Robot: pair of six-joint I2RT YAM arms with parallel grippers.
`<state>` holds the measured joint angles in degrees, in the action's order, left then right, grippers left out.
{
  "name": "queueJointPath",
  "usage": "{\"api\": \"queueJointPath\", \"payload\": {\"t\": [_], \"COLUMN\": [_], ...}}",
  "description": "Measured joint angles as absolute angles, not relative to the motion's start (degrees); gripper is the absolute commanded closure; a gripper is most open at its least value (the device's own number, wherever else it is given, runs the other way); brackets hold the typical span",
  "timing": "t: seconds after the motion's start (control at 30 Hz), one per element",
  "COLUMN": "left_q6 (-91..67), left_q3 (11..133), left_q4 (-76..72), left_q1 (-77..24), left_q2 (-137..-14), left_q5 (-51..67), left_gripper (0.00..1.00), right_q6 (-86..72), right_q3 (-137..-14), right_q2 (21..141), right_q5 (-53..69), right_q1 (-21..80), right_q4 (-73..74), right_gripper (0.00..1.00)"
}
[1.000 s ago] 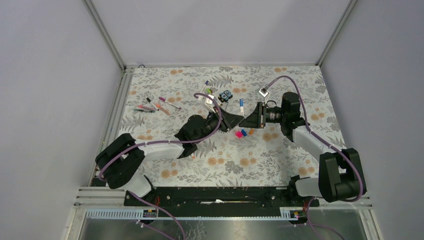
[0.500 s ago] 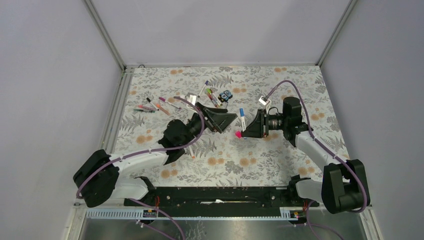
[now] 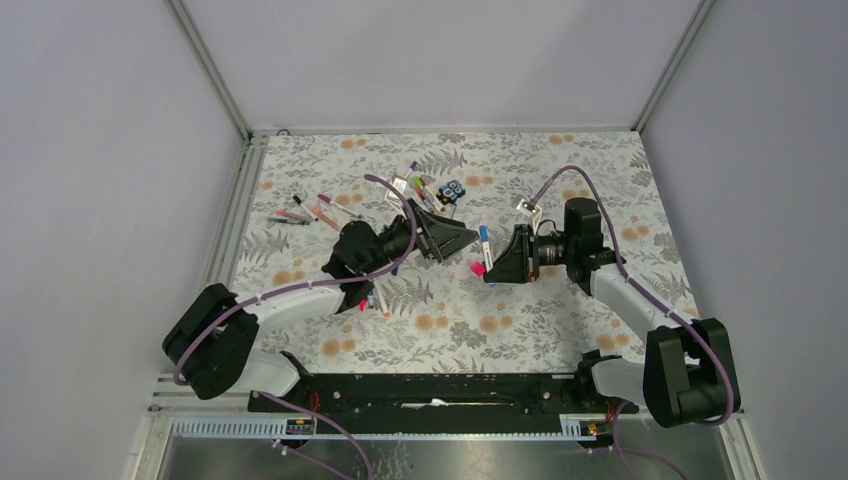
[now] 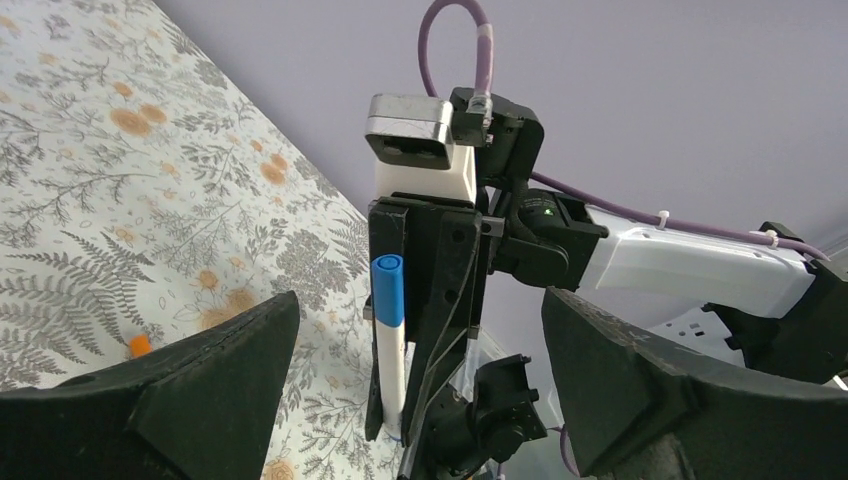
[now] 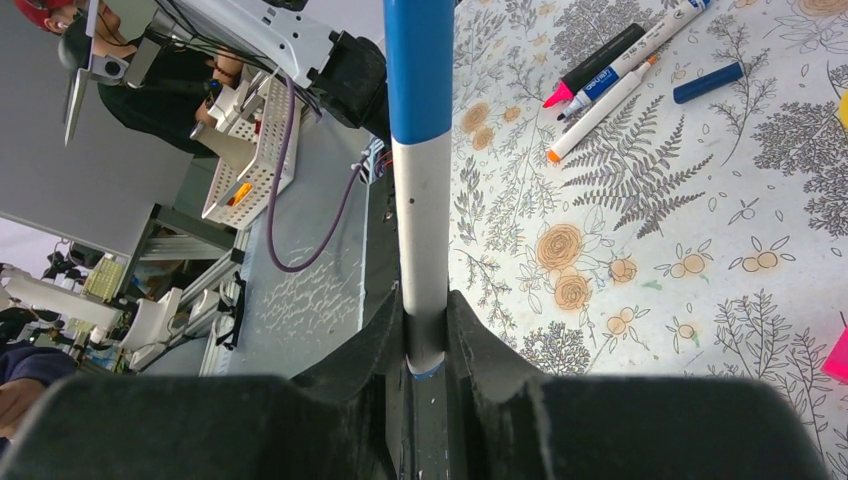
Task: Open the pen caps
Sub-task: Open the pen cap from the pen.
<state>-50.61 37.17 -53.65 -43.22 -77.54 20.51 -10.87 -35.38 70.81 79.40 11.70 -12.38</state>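
Observation:
My right gripper [image 3: 497, 262] [image 5: 425, 335] is shut on the white barrel of a pen [image 5: 420, 250] [image 4: 391, 370], which stands up out of its fingers. A blue pen cap [image 5: 418, 70] [image 4: 388, 290] [image 3: 484, 236] sits on the pen's far end. My left gripper [image 3: 458, 240] [image 4: 420, 390] is open and faces that pen from the left; its wide jaws hold nothing and stand apart from the cap. More pens [image 3: 300, 213] lie at the far left, and others [image 3: 420, 188] at the back middle. A loose blue cap [image 5: 708, 82] lies on the cloth.
A flowered cloth [image 3: 560, 300] covers the table. A small pink piece [image 3: 477, 268] [image 5: 838, 355] lies just below the right gripper. An orange piece [image 4: 140, 345] lies nearby. A black-and-blue block [image 3: 453, 190] sits at the back. Three pens lie beneath the left arm.
My left gripper was shut close against the right gripper; it has opened wide and drawn back to the left. The right gripper has sunk slightly toward me with the pen.

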Motion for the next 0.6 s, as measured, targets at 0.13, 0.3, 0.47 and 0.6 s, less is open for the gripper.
{"api": "queueJointPath", "payload": {"t": [0.13,0.3,0.47,0.6], "left_q6": [-52.16,-54.06,-55.79,-56.82], "left_q3": [38.68,41.36,42.72,44.1], "left_q4": [-53.74,-54.28,-55.57,-56.86], "left_q1": [-43.22,-43.24,-43.42,-43.83], "left_q2": [-80.25,-84.27,-87.22,-88.84], "left_q5": [22.55,24.97,26.89,28.16], "left_gripper": [0.01,0.12,0.31,0.46], "right_q6": [-10.7,-10.7,-10.72,-10.74], "right_q3": [-35.35,-35.35,-35.33,-35.33], "right_q2": [70.81,70.81,70.81,70.91], "right_q5": [80.05,80.27,80.27,80.29], "right_q1": [11.7,11.7,11.7,11.7], "right_q4": [-12.25,-12.27,-12.27,-12.34], "right_gripper": [1.0,1.0,1.0,1.0]}}
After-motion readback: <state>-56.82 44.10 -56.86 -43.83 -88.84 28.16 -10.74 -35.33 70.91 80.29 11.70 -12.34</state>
